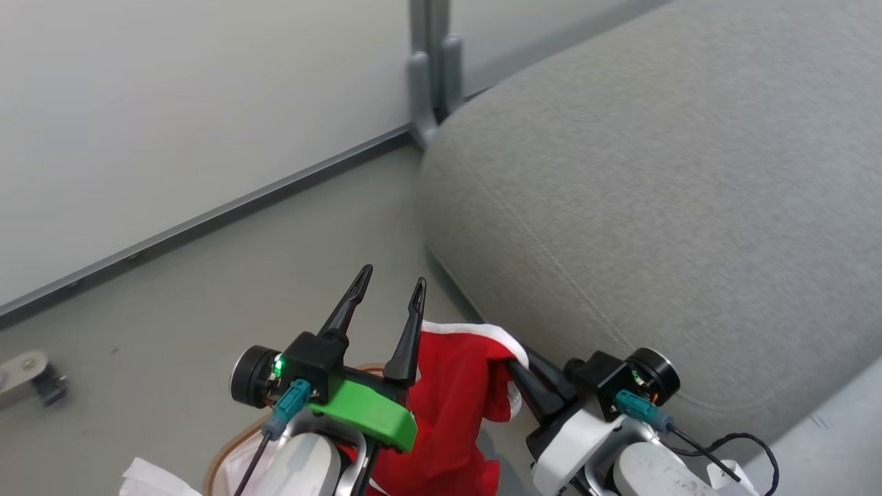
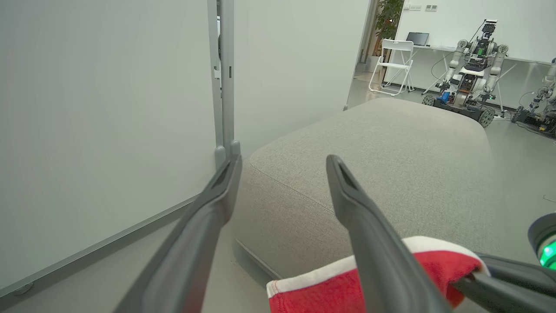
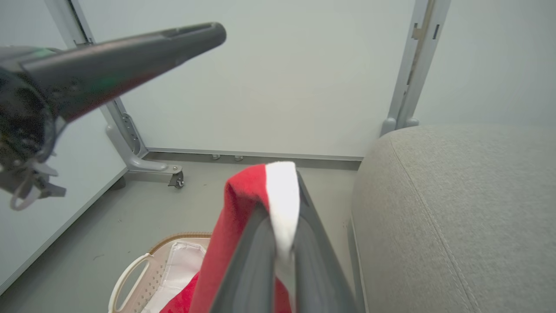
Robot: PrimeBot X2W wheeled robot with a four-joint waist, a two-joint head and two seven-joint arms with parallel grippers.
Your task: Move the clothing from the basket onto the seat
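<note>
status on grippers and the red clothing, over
Left gripper open, empty. Right gripper shut on clothing, hanging over basket, not yet on seat. Nothing blocking the seat.

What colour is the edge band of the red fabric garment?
White; the red fabric garment shows its edge band best in the right wrist view.

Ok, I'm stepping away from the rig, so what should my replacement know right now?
Left tool: open, empty, beside the clothing.
Right tool: shut on the clothing's white-trimmed edge.
The clothing hangs over the basket, next to the seat, not on it.
Done: clothing raised.
Left: carry it over the seat, release, then check the basket for more.
</note>
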